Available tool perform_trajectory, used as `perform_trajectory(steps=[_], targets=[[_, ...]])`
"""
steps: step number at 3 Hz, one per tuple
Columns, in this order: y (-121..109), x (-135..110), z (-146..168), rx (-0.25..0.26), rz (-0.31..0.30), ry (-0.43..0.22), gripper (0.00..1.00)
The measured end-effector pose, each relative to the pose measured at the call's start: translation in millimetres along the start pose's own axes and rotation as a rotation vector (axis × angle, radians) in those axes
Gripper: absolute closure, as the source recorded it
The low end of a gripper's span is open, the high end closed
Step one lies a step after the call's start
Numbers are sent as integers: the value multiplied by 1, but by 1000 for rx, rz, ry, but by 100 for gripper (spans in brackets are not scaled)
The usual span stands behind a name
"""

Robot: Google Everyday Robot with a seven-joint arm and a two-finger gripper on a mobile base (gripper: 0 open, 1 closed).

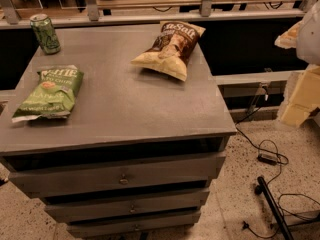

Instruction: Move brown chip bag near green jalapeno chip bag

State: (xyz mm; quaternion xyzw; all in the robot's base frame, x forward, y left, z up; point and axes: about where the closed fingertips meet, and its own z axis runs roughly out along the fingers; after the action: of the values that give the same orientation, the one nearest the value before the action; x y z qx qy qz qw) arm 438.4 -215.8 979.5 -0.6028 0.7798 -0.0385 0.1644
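The brown chip bag [171, 47] lies crinkled at the back right of the grey cabinet top [135, 104], its dark brown end toward the back and its pale yellow end toward the front. The green jalapeno chip bag [49, 92] lies flat near the left front edge, well apart from the brown bag. My gripper [299, 96] shows as pale, blurred shapes at the right edge of the view, off to the right of the cabinet and away from both bags. It holds nothing that I can see.
A green drink can [45, 33] stands at the back left corner. The cabinet has several drawers [122, 176] in front. Cables [267, 156] and a black bar [272, 209] lie on the speckled floor to the right. A rail [150, 18] runs behind.
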Motion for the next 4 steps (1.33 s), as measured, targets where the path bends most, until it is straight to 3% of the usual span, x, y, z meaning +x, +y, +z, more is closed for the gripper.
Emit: perform_trajectory(steps=[1,2,3,4], targets=[[0,0,0,0,0,0,0],[-10,-19,5,31,-32,-61,0],[-36,-62,11,115,-77,-194,0],[-70,-107,28,159,-60,-316,0]])
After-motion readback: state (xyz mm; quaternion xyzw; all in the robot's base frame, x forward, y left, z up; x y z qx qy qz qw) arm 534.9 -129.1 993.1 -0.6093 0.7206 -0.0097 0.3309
